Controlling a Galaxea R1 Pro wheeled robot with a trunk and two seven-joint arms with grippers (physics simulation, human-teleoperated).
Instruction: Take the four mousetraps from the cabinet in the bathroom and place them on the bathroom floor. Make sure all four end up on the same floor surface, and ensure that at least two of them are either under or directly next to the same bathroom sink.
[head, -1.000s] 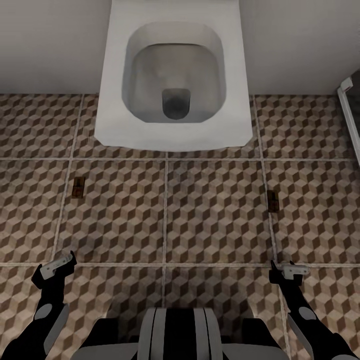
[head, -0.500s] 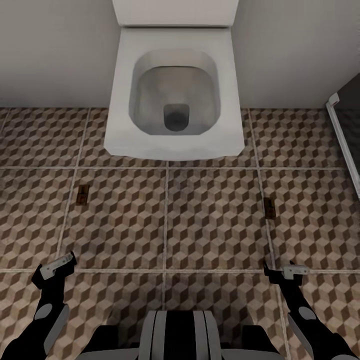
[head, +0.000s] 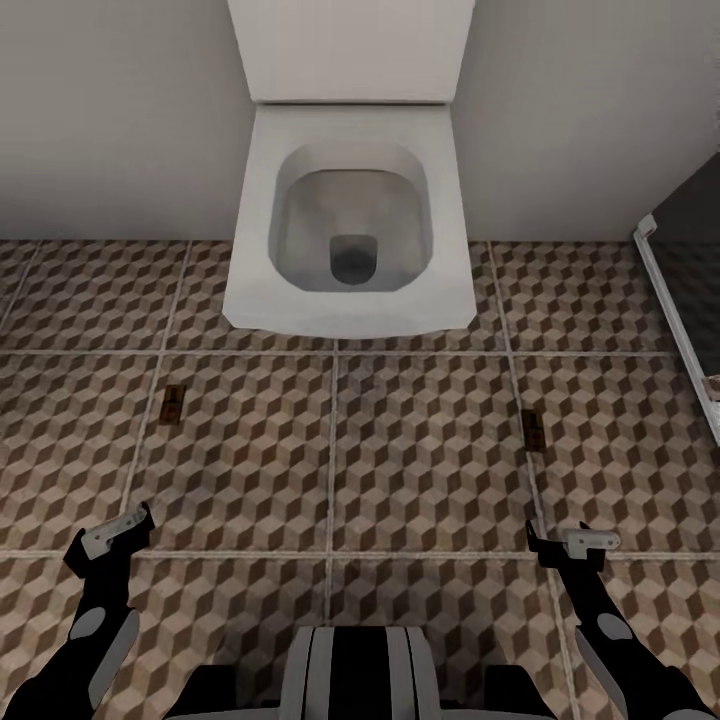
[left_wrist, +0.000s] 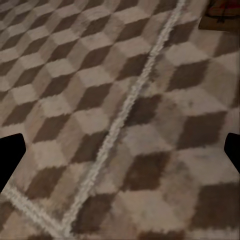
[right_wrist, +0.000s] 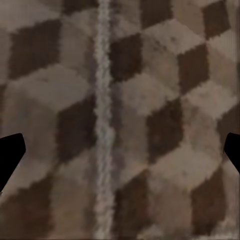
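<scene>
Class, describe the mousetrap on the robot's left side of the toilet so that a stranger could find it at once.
Start at the white square toilet against the wall, then look down to the cube-patterned bathroom floor in front of it. The mousetrap is the small flat brown board lying beside a grout line ahead of the left gripper. Its twin lies across the floor, ahead of the right gripper.

Toilet (head: 350, 220) blocks ahead; bathroom floor (head: 430, 450) open.
</scene>
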